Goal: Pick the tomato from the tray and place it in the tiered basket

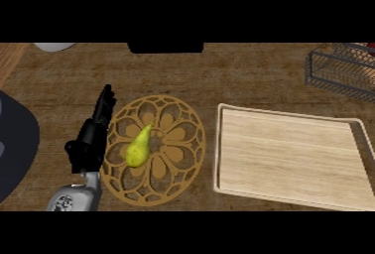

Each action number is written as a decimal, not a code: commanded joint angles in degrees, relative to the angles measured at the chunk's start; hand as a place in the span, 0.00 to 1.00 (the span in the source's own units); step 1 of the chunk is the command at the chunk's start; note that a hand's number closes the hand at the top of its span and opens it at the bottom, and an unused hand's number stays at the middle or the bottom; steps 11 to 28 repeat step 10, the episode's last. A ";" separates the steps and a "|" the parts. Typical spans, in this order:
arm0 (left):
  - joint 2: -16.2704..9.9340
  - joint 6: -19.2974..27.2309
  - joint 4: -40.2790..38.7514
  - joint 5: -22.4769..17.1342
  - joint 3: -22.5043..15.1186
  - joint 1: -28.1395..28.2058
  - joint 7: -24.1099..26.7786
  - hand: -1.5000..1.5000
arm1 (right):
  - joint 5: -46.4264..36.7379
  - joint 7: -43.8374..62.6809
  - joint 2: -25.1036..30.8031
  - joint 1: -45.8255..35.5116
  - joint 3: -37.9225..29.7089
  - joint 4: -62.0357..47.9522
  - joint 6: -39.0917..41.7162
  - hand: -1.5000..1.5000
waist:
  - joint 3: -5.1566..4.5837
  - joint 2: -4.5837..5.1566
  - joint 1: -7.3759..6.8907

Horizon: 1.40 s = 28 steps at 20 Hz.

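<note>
A light wooden tray (293,158) lies at the right of the counter with nothing visible on it. The wire tiered basket (343,69) stands at the far right corner, and a red shape (364,53) shows inside it, partly cut off by the view's edge. My left hand (92,136) rests at the left with its fingers straight, pointing away from me beside a round trivet. My right hand does not show.
A round wooden openwork trivet (172,168) lies left of the tray with a yellow-green pear (138,147) on it. A dark rounded object (15,144) fills the left edge. A dark block (165,47) and a pale object (54,46) sit at the far edge.
</note>
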<state>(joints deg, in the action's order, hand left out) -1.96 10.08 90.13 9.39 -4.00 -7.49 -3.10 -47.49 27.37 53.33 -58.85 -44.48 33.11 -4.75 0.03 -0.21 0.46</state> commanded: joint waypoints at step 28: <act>0.10 1.47 -0.06 0.55 1.19 1.26 -0.03 0.50 | 20.08 -11.25 7.19 30.32 -23.93 10.51 16.24 0.00 | 0.01 -0.60 3.57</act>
